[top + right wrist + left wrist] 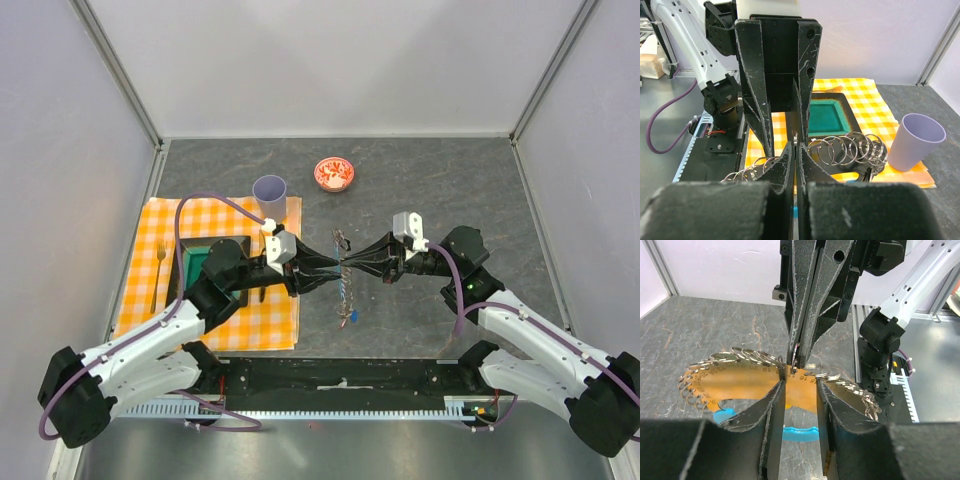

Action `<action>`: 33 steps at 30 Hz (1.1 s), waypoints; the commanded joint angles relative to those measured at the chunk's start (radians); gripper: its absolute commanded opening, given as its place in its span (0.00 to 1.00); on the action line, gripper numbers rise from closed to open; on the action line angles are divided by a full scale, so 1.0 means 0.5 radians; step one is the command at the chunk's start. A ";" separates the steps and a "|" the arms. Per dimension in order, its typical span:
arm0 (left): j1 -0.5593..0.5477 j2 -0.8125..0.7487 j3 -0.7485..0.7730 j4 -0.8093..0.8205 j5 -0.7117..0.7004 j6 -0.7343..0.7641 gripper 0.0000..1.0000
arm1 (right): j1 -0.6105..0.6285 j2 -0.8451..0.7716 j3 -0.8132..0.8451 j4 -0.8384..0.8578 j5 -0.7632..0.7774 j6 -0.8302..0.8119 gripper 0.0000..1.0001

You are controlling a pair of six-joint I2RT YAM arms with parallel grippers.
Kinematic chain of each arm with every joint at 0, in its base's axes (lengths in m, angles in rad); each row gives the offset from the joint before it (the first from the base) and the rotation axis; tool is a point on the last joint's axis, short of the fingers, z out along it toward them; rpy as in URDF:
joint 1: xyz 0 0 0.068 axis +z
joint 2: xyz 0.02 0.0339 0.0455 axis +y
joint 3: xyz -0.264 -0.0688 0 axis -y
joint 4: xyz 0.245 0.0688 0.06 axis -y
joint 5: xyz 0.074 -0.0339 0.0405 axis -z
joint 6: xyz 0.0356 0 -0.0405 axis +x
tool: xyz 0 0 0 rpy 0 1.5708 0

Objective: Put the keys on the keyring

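While the right gripper (795, 150) clenches shut at the grey wire keyring (346, 295), we cannot tell if the left gripper (801, 385) grips, nor see silvery keys threaded.

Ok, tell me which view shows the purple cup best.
The right wrist view. The cup appears large and side-on there, with its open rim and whole wall clear. The top external view shows it only small and from above. The left wrist view doesn't show it at all.

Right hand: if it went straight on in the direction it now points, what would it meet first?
The left hand. The right hand, shut on the keyring, stands nearly tip to tip with it, so that hand comes first, probably at once; the gap between them is unclear.
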 commanded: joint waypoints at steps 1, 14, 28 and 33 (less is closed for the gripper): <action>0.008 -0.002 0.087 0.118 0.070 -0.065 0.38 | -0.005 -0.031 0.032 0.063 -0.060 -0.038 0.00; 0.011 0.007 0.148 0.091 0.082 -0.031 0.36 | -0.005 0.009 0.035 0.020 -0.106 -0.063 0.00; 0.011 0.007 0.261 -0.393 0.017 0.208 0.14 | -0.005 0.009 0.253 -0.645 -0.057 -0.470 0.00; 0.008 0.041 0.357 -0.615 0.002 0.319 0.11 | -0.002 0.027 0.394 -0.919 0.007 -0.621 0.00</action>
